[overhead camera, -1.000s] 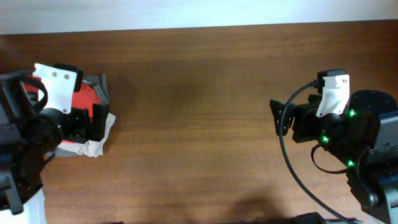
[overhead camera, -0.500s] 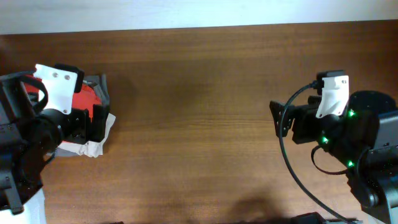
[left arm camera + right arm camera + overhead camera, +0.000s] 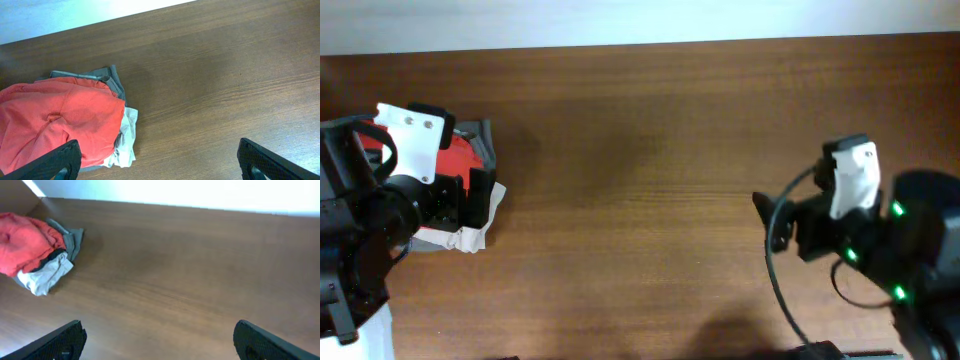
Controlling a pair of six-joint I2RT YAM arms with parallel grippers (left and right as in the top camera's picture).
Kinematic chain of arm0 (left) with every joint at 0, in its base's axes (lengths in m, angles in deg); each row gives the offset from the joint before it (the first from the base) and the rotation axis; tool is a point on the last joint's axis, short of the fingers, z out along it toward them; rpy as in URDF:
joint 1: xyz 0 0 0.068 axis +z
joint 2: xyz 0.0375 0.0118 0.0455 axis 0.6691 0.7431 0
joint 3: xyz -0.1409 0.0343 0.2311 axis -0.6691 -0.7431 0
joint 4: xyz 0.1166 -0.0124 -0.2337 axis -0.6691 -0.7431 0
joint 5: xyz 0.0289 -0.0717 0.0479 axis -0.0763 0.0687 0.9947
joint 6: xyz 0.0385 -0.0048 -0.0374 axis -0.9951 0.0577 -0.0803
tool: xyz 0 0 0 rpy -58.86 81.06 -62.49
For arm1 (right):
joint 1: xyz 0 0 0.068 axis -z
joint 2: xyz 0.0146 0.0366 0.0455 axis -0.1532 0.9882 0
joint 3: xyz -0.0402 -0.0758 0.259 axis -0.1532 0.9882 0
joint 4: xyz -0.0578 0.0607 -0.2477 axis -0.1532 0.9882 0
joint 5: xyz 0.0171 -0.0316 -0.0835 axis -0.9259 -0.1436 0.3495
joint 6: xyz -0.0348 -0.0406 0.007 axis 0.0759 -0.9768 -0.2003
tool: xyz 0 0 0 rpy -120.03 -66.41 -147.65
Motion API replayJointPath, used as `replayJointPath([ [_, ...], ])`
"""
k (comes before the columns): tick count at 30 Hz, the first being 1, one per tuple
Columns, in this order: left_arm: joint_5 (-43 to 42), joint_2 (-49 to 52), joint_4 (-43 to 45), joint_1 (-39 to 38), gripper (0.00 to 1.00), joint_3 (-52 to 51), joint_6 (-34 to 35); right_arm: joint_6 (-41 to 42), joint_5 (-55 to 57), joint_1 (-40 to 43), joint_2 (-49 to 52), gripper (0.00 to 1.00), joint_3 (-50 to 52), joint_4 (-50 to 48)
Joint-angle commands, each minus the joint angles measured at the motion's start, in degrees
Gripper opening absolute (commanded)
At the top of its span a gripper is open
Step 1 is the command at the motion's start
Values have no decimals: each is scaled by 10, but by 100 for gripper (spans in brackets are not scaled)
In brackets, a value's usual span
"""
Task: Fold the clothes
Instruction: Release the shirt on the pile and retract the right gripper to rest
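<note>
An orange-red T-shirt [image 3: 55, 120] lies crumpled on top of a small pile at the table's left side, over a grey garment [image 3: 107, 77] and a whitish one [image 3: 125, 135]. No print shows on it. It also shows in the overhead view [image 3: 458, 158] and in the right wrist view [image 3: 25, 240]. My left gripper [image 3: 162, 162] is open and empty, above the table just right of the pile. My right gripper [image 3: 160, 340] is open and empty, far to the right, facing the pile across the bare wood.
The brown wooden table [image 3: 640, 150] ends at a white wall along its far edge. My left arm [image 3: 380, 200] covers part of the pile from above. My right arm [image 3: 870, 240] stands at the right edge with a black cable.
The right arm has shifted a little down in the overhead view. The left arm and the pile have not moved.
</note>
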Motion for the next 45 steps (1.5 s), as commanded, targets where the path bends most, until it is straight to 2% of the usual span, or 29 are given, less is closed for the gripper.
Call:
replayJointPath([
  [1,-4,-6,0,-3,100,1,-9,-69,5,1,-63,99,-10,-2],
  [4,-5,-6,0,-3,99,1,-9,-82,35,1,-131,99,-10,-2],
  [10,-4,-6,0,-3,99,1,-9,-95,115,1,-192,99,17,8],
  [15,-5,-6,0,-3,99,1,-9,-95,160,12,-246,99,123,-45],
  [21,-5,-6,0,-3,99,1,-9,-89,150,54,-325,99,332,-182],
  [29,-5,-6,0,-3,99,1,-9,-89,112,78,-422,99,542,-280],
  [36,-4,-6,0,-3,99,1,-9,-88,63,119,-502,99,628,-295],
  [45,-4,-6,0,-3,100,1,-9,-88,58,126,-501,99,676,-299],
])
